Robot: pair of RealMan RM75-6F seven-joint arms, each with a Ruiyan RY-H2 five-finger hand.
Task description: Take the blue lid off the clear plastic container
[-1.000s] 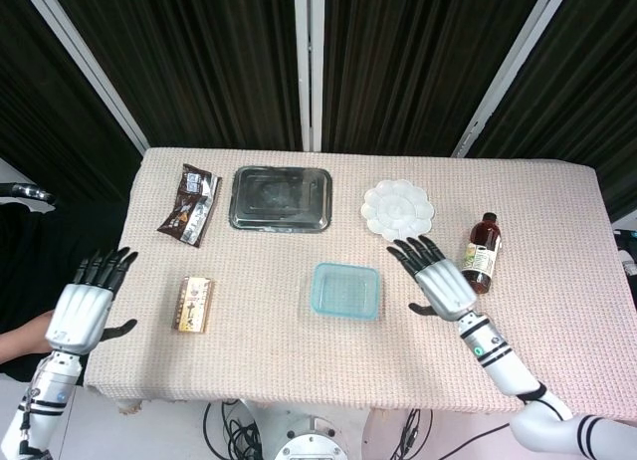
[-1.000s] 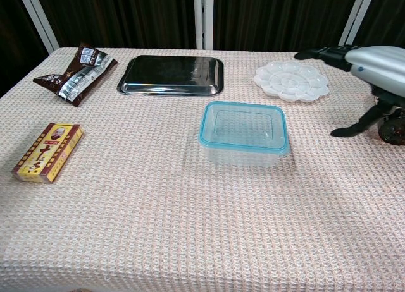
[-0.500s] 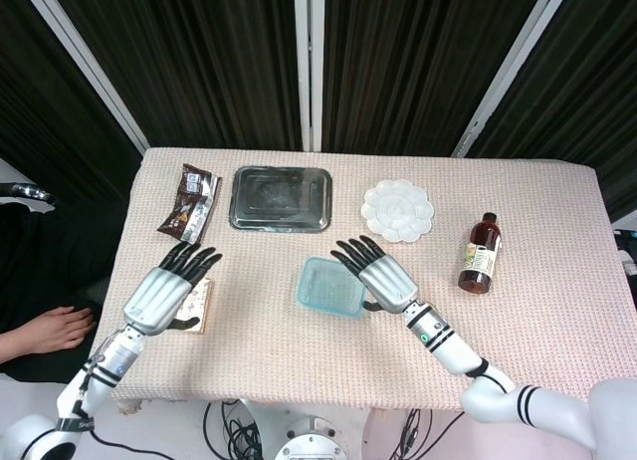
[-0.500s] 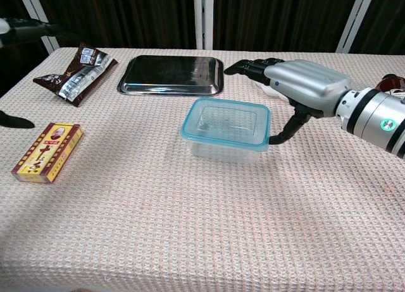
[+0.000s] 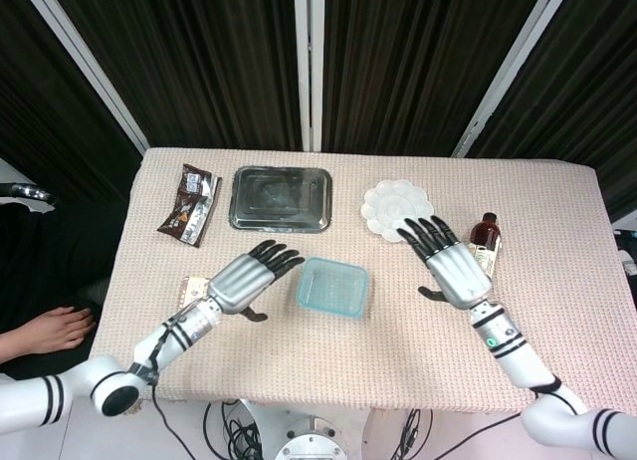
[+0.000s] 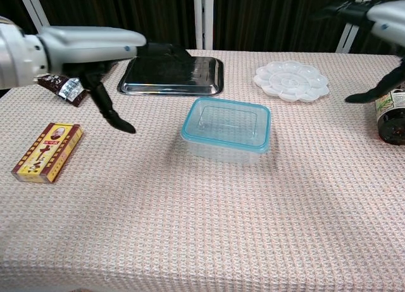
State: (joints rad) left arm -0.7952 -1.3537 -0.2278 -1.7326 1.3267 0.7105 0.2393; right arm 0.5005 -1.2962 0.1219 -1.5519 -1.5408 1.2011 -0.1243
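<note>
Container (image 6: pixel 226 133) with blue lid (image 6: pixel 226 122) on, left robot hand (image 5: pixel 247 278) spread empty beside it, right robot hand (image 5: pixel 450 264) spread empty, apart.

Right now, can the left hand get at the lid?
Probably yes. The left hand hovers open just left of the lid, with only bare cloth between them.

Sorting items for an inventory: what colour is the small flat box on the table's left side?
Yellow with red panels, the small flat box; clearest in the chest view.

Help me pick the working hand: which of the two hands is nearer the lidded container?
The left hand: its fingertips nearly reach the clear plastic container. The right hand hovers farther off, by the brown bottle.
</note>
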